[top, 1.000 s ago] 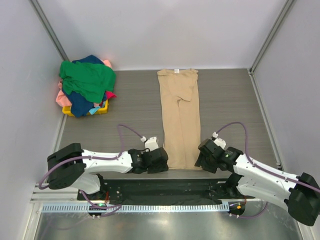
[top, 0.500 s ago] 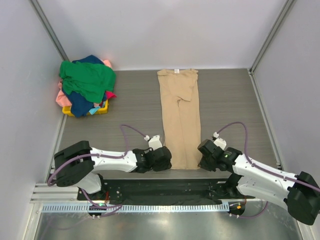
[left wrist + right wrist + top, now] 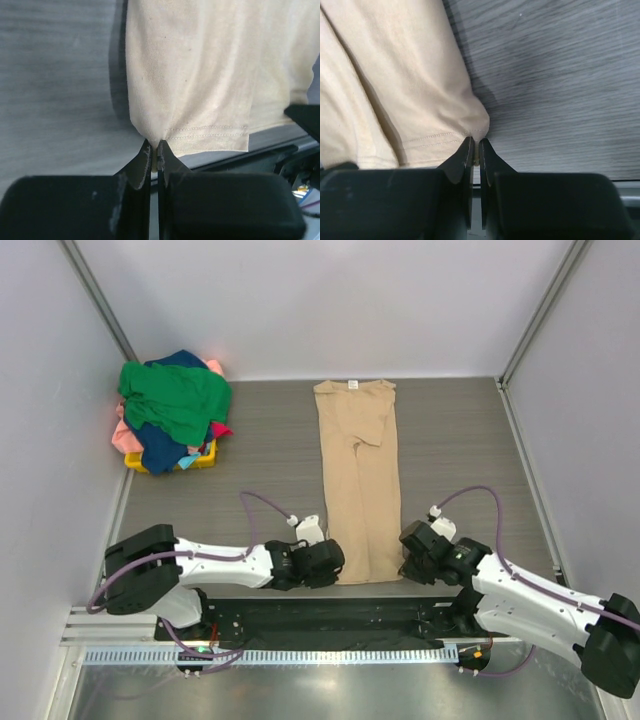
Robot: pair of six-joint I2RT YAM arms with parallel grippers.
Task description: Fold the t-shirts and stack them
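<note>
Both grippers have closed onto the hem since the earlier frame. The left gripper [image 3: 154,148] pinches the near-left corner of the tan t-shirt [image 3: 360,475], and the right gripper [image 3: 475,145] pinches the near-right corner. The garment lies lengthwise on the worktop [image 3: 450,460] (neck label at the far end). The remaining t-shirts [image 3: 172,405] are heaped at the far left.

Both arms lie low, forearms angled inward toward each other. The left hand [image 3: 337,564] and right hand [image 3: 405,559] are pinched tight, each on a near hem corner of the tan t-shirt [image 3: 358,470].
</note>
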